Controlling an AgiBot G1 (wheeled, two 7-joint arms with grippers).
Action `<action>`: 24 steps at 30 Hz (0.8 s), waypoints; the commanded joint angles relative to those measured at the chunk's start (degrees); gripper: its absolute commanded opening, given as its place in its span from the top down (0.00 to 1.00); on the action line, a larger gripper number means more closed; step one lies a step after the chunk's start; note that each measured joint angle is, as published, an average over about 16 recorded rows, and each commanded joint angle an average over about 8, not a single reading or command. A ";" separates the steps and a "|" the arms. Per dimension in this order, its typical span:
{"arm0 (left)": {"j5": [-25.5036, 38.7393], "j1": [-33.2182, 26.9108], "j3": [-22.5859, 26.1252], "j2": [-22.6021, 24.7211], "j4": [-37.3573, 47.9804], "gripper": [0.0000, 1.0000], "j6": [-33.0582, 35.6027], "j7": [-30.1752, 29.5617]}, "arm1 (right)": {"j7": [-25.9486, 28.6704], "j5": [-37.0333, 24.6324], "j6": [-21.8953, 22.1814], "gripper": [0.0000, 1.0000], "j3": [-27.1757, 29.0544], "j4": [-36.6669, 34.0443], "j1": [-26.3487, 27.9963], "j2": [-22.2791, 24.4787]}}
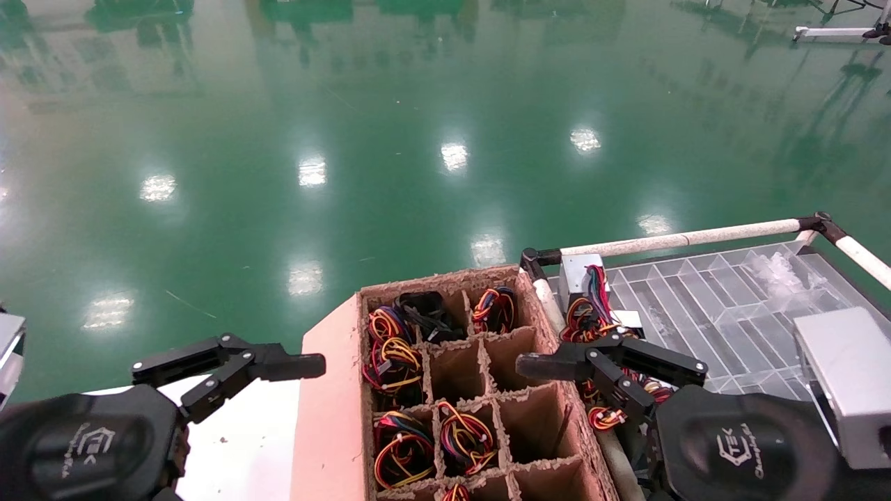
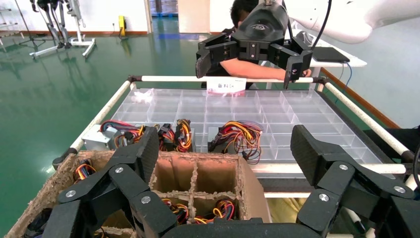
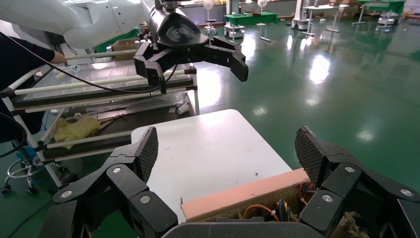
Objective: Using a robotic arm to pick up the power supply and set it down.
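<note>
Power supplies stand in the cells of a brown cardboard divider box [image 1: 480, 417], showing only their bundled red, yellow and black wires [image 1: 465, 438]. Another power supply [image 1: 576, 273], a grey metal box with a wire tail, lies at the far-left corner of a clear tray [image 1: 724, 306]. In the left wrist view, wire bundles [image 2: 241, 138] rest on that tray just beyond the box. My left gripper [image 1: 306, 367] [image 2: 228, 153] hangs open over the white table, left of the box. My right gripper [image 1: 536, 366] [image 3: 228, 153] is open and empty at the box's right edge, above the tray's wires.
The tray sits on a cart with white rails [image 1: 686, 240]. A white table [image 3: 208, 148] carries the cardboard box, whose pink flap [image 1: 327, 410] lies on the left. A grey camera mount [image 1: 846, 383] sits on my right wrist. Green floor surrounds everything; a person [image 2: 247, 67] leans behind the cart.
</note>
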 commanded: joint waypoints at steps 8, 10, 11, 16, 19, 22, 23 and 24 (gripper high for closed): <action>0.00 0.00 0.00 0.00 0.00 0.07 0.00 0.00 | 0.00 0.00 0.00 0.00 0.01 0.00 0.00 0.00; 0.00 0.00 0.00 0.00 0.00 0.02 0.00 0.00 | 0.00 -0.05 0.03 0.00 0.01 -0.02 0.01 0.02; 0.00 0.00 0.00 0.00 0.00 0.00 0.00 0.00 | -0.02 -0.17 0.10 0.00 0.00 -0.04 0.05 0.07; 0.00 -0.01 0.02 0.01 0.03 0.00 0.01 0.02 | -0.18 -3.00 1.78 0.00 -0.30 0.06 1.35 0.57; -0.01 -0.03 0.04 0.00 0.04 0.00 0.01 0.03 | -0.18 -6.27 3.69 0.00 -0.86 0.29 3.09 0.56; -0.02 -0.03 0.05 0.00 0.05 0.00 0.01 0.04 | -0.27 -10.49 5.77 0.00 -1.89 0.64 5.35 -0.02; -0.02 -0.04 0.06 0.00 0.05 0.00 0.01 0.04 | -0.30 -11.93 6.43 0.00 -2.31 0.72 6.14 -0.37; -0.02 -0.04 0.06 0.00 0.05 0.00 0.01 0.04 | -0.39 -13.47 7.05 0.00 -2.78 0.82 6.96 -0.78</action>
